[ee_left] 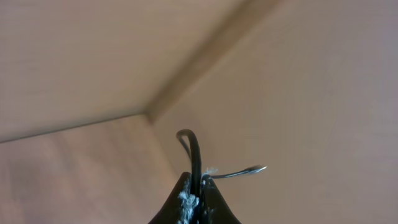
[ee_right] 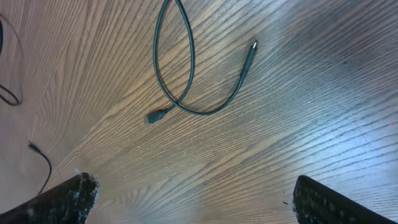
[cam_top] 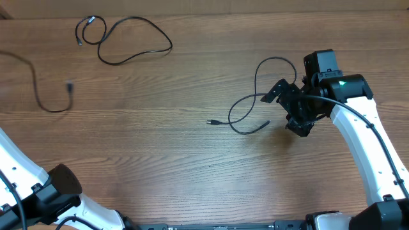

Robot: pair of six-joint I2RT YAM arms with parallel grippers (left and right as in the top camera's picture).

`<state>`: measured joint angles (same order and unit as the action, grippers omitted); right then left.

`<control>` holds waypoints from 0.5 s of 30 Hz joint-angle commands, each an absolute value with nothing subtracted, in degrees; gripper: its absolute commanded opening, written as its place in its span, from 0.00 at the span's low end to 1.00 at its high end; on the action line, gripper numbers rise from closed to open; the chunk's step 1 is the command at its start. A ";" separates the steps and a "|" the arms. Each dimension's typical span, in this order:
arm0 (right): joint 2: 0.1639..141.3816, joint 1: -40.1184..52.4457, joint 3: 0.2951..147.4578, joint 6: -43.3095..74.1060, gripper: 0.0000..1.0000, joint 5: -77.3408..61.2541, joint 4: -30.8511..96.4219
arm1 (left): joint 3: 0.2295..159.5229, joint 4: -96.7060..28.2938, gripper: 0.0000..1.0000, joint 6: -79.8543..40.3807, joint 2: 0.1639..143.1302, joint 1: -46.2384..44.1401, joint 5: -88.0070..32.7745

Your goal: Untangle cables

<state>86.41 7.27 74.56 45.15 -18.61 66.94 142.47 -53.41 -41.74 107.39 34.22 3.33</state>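
Three black cables are in view: two lie apart on the wooden table (cam_top: 160, 147), and one hangs from my left gripper. One is a looped cable (cam_top: 128, 39) at the far left back. One is a curved cable (cam_top: 39, 96) at the left edge. One is a looped cable (cam_top: 252, 96) beside my right gripper (cam_top: 287, 108). The right gripper (ee_right: 199, 202) is open and empty above bare wood, with that loop (ee_right: 180, 74) ahead of it. My left gripper (ee_left: 198, 190) is shut on a bent piece of black cable (ee_left: 194, 149) and points away from the table; its jaws do not show in the overhead view.
The left arm (cam_top: 57, 185) sits at the front left corner. The right arm (cam_top: 358, 128) reaches in from the right. In the right wrist view another cable end (ee_right: 40, 163) shows at the left edge. A thin wire (ee_left: 242, 172) sticks out beside the left jaws.
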 commanded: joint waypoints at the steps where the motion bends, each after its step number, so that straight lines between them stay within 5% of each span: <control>1: 86.08 7.44 74.96 44.88 1.00 -18.02 66.74 | 142.82 -57.41 0.04 -38.74 110.00 34.54 15.59; 10: 86.08 7.44 74.96 44.88 1.00 -18.02 66.72 | 142.80 -72.20 0.04 -39.38 121.80 36.88 6.68; 15: 86.08 7.44 74.96 44.88 1.00 -18.02 66.74 | 142.80 -76.90 0.04 -36.67 127.24 38.89 -8.29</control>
